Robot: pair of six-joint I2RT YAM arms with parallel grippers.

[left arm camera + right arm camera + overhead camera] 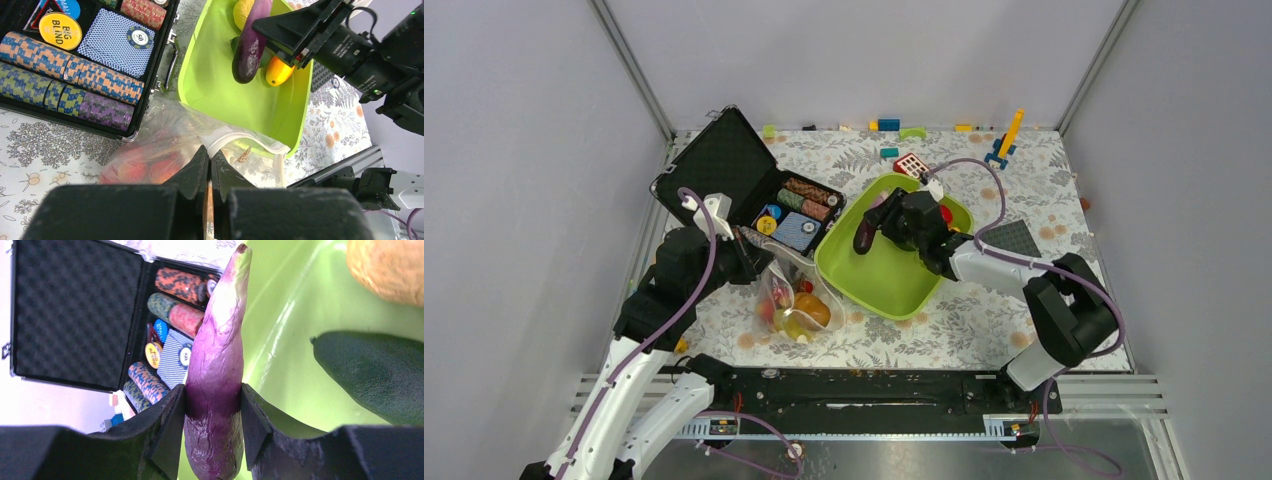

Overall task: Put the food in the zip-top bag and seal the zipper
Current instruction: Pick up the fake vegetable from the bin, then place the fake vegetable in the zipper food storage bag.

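We see pale grey walls (854,50), joined by slanting aluminium posts (631,65). Under even light we find a leaf-and-flower printed tablecloth (984,310), with ribbed metal rails (1124,395) along its near edge.

Floral table (984,322), green tray (864,288), bag (786,298), poker case (724,160)

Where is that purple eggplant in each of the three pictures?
Top external: eggplant near centre, over the green tray, clamped in the right tool.
Left wrist: upper right, above the tray.
Right wrist: centre, running top to bottom.
Shared landmark: the green tray.
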